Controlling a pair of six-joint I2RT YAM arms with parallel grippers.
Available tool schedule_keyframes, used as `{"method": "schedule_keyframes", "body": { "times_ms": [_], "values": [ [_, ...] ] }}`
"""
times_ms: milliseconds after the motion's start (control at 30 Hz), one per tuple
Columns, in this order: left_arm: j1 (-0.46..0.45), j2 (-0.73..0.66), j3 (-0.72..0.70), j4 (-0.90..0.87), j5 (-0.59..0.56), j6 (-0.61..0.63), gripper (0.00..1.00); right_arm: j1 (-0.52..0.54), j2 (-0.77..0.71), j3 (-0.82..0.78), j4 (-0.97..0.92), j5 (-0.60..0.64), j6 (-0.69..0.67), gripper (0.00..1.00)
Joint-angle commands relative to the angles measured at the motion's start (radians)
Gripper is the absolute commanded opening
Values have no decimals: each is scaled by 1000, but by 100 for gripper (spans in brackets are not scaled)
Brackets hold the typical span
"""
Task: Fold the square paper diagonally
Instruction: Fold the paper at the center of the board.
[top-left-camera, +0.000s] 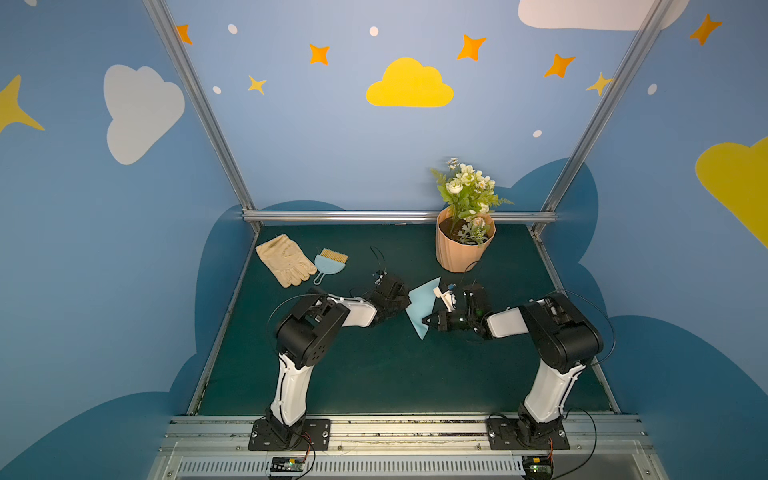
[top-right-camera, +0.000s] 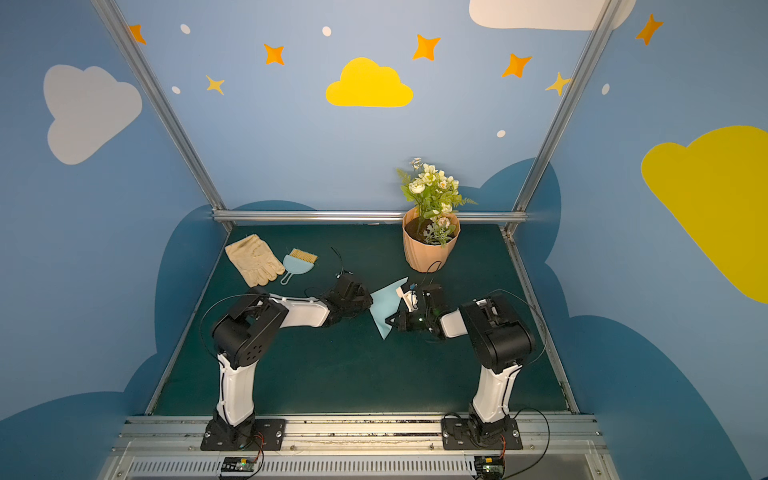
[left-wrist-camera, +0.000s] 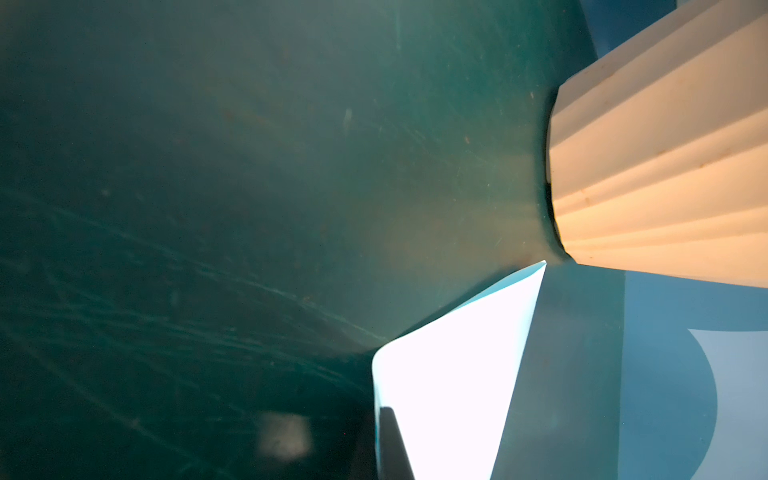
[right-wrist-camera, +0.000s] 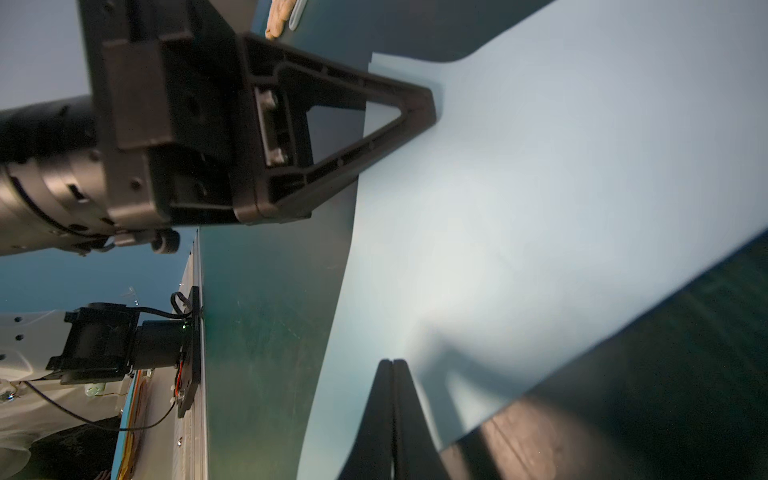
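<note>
Since the square paper (top-left-camera: 419, 308) already shows a triangular outline at the centre of both top views, the diagonal fold is judged to be made, with only its flattening left to do; the sheet is found on the green table (top-left-camera: 374, 374), below and left of the flower pot (top-left-camera: 463, 249), with 1 point aimed at the pot and 1 toward the lower edge of the frame; it is flanked by 2 grippers. The left gripper (top-left-camera: 409, 300) is set at the sheet's left edge with its jaws clenched; in the left wrist view only 1 dark finger (left-wrist-camera: 392, 444) is seen, the bright paper covering the place where the other would be, so the edge is judged to be pinched between them, probably so that the layers are kept from sliding; the sheet looks slightly lifted off the table there. The right gripper (right-wrist-camera: 392, 368) is closed on nothing; both fingers are seen pressed together on the same side of the paper, tips at its surface near the lower right edge, a stance suited to rubbing a crease flat; whether contact is made cannot be told. A glove (top-left-camera: 284, 259) and a small dustpan brush (top-left-camera: 330, 264) are seen at the upper left of the table, well apart from the work
</note>
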Motion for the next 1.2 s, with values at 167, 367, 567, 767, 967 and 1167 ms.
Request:
{"method": "schedule_keyframes", "body": {
  "times_ms": [167,367,567,767,967,1167],
  "values": [
    [-10,42,-8,-41,-4,-5,3,28,-5,-55,-41,-26,-45,0],
    [-11,43,-12,-40,-7,-6,3,58,-2,-70,-64,-25,-73,0],
    [-12,47,-10,-40,-4,-8,3,66,-14,-119,-45,-16,-70,0],
    [-13,45,-8,-45,-8,-2,3,68,-5,-158,-3,-24,-56,0],
    [-13,41,-11,-48,-12,-1,3,74,-54,-202,10,-17,-51,0],
    [-15,40,-10,-53,-13,3,3,89,-76,-212,2,-25,-56,0]
  ]
}}
